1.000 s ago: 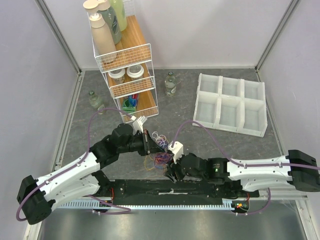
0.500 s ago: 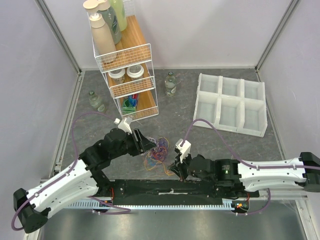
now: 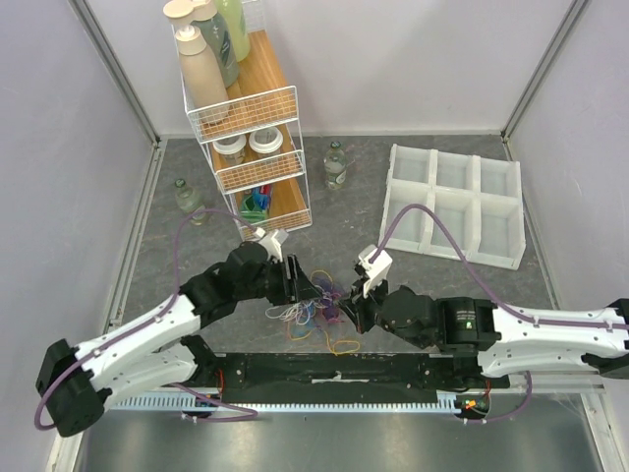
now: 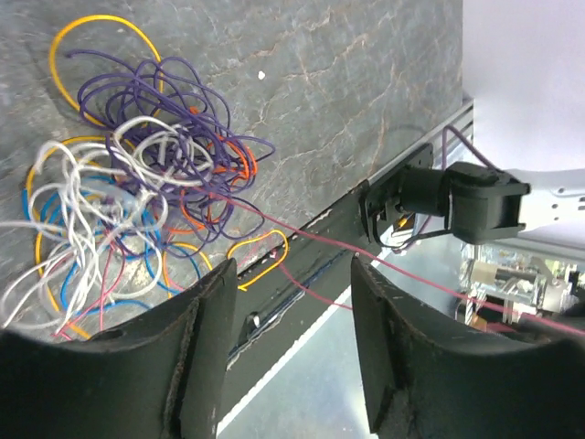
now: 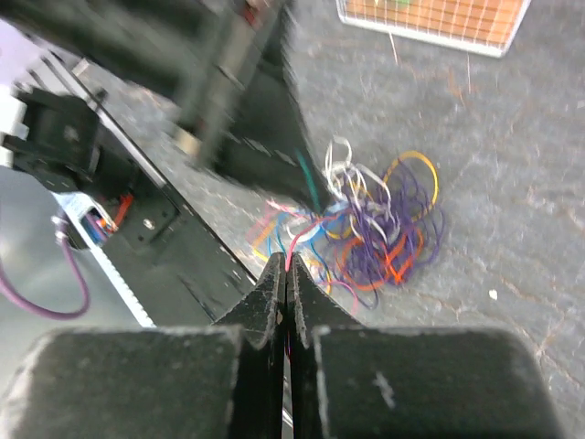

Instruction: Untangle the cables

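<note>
While the cables (image 3: 316, 311) lie as one multicoloured knot on the table (image 3: 432, 277) between the two arms, the untangling looks barely begun from above; only a yellow loop (image 3: 342, 345) lies a little clear on the near side; the left tool (image 3: 314, 287) and right tool (image 3: 346, 307) crowd the heap from either side, with the wire rack (image 3: 257, 157) far left, the white tray (image 3: 454, 208) far right and the black rail (image 3: 324, 370) near, so free room lies mostly far and central; from the left wrist, the left tool (image 4: 294, 274) stands released, nothing between its fingers, while white, purple, blue and yellow loops interlace and a pink-red cable (image 4: 311, 240) runs out straight across the rail; from the right wrist, the right tool (image 5: 285, 267) is clenched, apparently grasping that pink-red cable (image 5: 294, 243), the knot just beyond.
</note>
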